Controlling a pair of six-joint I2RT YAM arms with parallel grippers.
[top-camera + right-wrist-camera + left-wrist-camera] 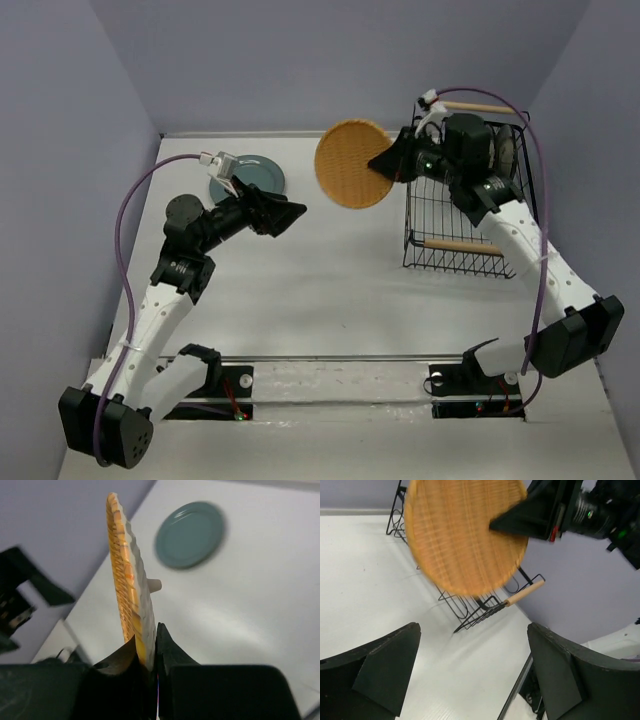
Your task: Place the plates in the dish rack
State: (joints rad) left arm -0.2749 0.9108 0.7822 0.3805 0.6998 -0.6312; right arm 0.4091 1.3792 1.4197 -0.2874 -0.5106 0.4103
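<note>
The orange-tan plate (350, 165) hangs in the air at upper centre of the top view, just left of the dish rack (455, 250). It is pinched at its right rim by the right gripper (382, 160), whose jaws are clamped tight on the edge. The left gripper (290, 215) stands wide with nothing in it, left of centre and apart from the plate. The teal plate (255, 175) lies flat on the table (330, 300) at upper left.

The grip is only a rim pinch, so the plate should travel slowly to the right, be kept on edge and lined up with the divider wires. It should come down into a free slot clear of the wooden handle (460, 245) and of what look like standing plates (507, 152) at the rack's upper right, and be let go only once seated.

No brand, label or writing is readable anywhere.
</note>
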